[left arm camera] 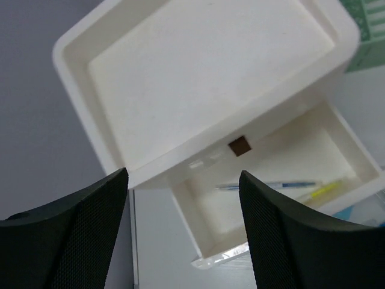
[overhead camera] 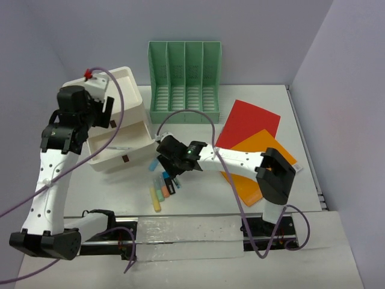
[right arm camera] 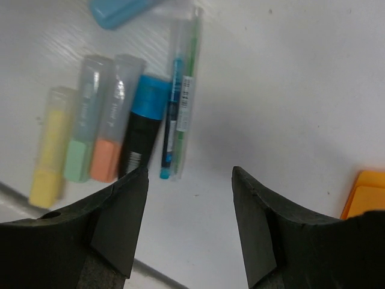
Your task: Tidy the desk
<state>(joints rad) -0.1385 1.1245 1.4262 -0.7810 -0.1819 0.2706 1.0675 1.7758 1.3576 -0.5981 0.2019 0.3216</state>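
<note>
Tabletop, wide matte white, half tidied: slim pens in white drawer, coloured markers loose; left pincer, right pincer released.

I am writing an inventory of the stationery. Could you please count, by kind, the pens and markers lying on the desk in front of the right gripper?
Highlighters with clear caps: 3 (yellow, green, orange)
Black marker with a blue cap: 1
Thin pens: 2 (blue, green)
Total: 6
</note>
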